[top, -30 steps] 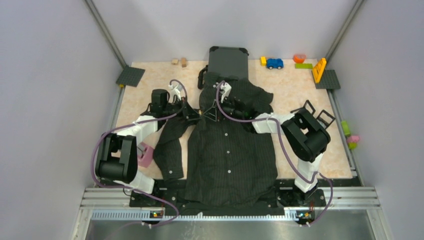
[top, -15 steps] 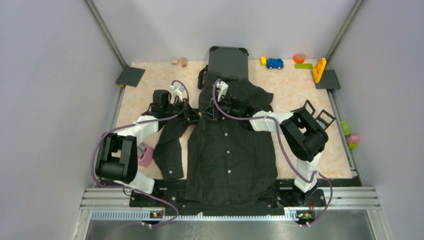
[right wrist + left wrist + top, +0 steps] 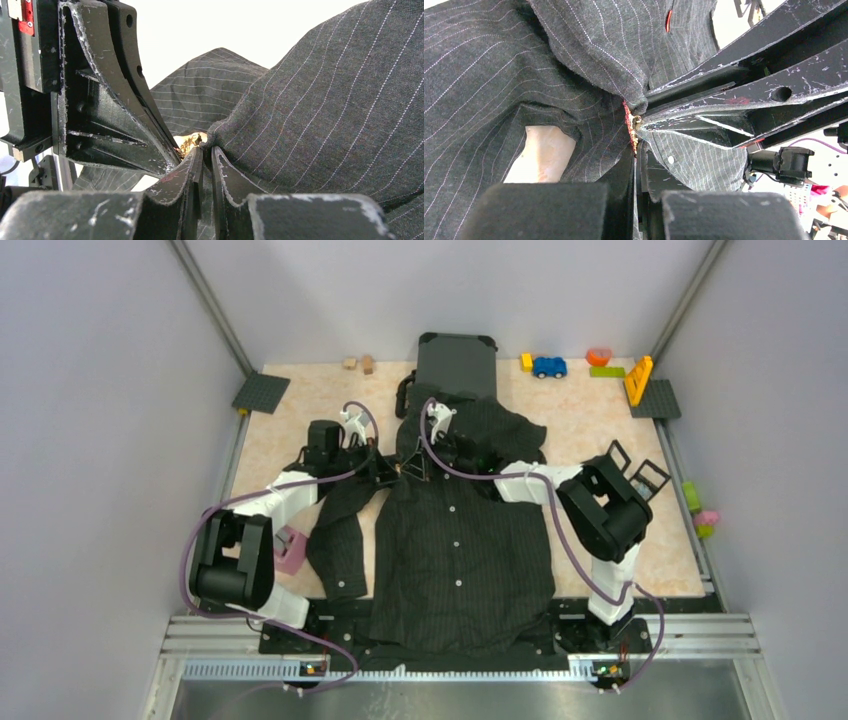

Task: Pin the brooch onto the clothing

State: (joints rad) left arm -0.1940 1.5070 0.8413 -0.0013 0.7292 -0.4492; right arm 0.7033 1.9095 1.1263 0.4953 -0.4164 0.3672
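Note:
The black pinstriped shirt [image 3: 460, 550] lies flat on the table, collar at the far end. Both grippers meet at its upper left chest. My left gripper [image 3: 398, 470] comes in from the left and is shut on the small red and gold brooch [image 3: 633, 132], held edge-on against the cloth. My right gripper [image 3: 420, 464] comes in from the right and is shut on a raised fold of the shirt [image 3: 320, 100], right beside the brooch [image 3: 190, 142]. In the left wrist view the shirt's red tag [image 3: 668, 20] shows above the pinched fold. The brooch's pin is hidden.
A dark grey suitcase [image 3: 457, 362] stands behind the collar. Toys line the back edge: wooden blocks [image 3: 358, 363], a blue car [image 3: 549, 367], a yellow piece [image 3: 638, 380]. Dark baseplates [image 3: 261, 392] sit in both far corners. A pink object [image 3: 291, 548] lies by the left arm.
My right gripper has shifted slightly left with the pinched fold, closing on the left gripper. The left gripper has barely moved.

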